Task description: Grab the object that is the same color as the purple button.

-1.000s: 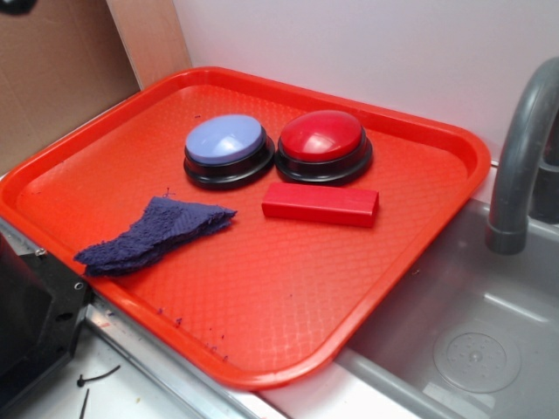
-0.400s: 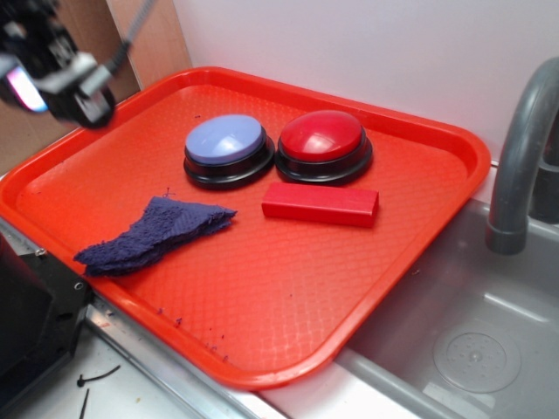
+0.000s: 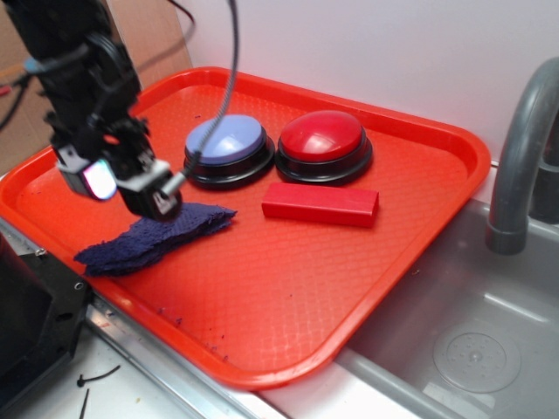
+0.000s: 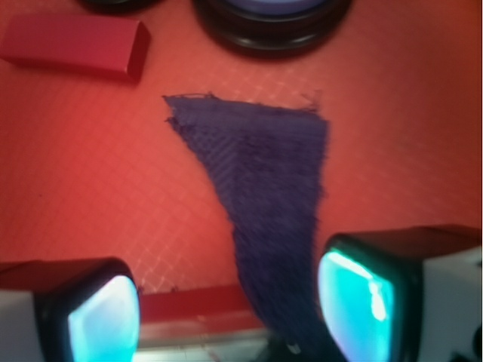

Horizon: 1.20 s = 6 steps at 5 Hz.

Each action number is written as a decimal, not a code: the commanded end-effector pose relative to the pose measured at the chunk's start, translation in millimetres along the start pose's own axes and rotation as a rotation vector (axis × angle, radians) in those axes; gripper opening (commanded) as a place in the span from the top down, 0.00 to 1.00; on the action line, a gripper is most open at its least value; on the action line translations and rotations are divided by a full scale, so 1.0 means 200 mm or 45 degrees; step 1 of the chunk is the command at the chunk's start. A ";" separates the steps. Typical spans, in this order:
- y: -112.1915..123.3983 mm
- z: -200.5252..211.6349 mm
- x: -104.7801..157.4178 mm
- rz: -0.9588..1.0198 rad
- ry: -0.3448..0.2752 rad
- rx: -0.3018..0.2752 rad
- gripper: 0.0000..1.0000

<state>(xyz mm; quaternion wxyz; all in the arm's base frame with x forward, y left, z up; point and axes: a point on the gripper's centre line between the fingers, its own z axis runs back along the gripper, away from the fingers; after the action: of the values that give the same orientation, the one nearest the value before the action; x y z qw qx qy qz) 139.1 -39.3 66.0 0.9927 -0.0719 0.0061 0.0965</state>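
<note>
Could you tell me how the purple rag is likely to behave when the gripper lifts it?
The rag looks thin and woven, lying flat on the tray, so it will probably droop limply. Its frayed edges suggest it may shed threads. The open gripper should lift it easily.

A toy kitchen set up as a robot test bench: a grey plastic sink (image 3: 463,332) with its tap (image 3: 520,157) at 3 o'clock, cardboard (image 3: 35,105) at 10 o'clock, a blank white wall (image 3: 376,52) behind.
</note>
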 end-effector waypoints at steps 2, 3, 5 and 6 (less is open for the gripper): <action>0.00 -0.26 0.02 0.011 0.098 0.228 0.00; 0.01 -0.27 0.00 0.034 0.111 0.236 0.00; 0.05 -0.26 -0.02 0.054 0.110 0.213 1.00; 0.06 -0.25 -0.02 0.063 0.109 0.206 1.00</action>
<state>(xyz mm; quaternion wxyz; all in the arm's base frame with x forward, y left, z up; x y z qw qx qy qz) 139.8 -34.5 18.0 0.9904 0.0084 0.0507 0.1286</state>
